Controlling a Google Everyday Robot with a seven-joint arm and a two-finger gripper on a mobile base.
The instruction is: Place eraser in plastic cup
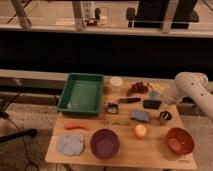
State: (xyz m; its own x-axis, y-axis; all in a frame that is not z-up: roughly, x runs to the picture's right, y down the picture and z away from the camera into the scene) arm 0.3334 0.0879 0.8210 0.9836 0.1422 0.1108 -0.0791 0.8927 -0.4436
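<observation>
Pale bare wood on the counter, matt. Green tray of smooth plastic. Claw tip matt black. Plastic cup pale blue, smooth. Tool at the counter's right edge by the cup, white glossy casing. Orange bowl slightly shiny.

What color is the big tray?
Green. The tray shows in the camera view, at the table's back left; the claw is over at the right.
</observation>
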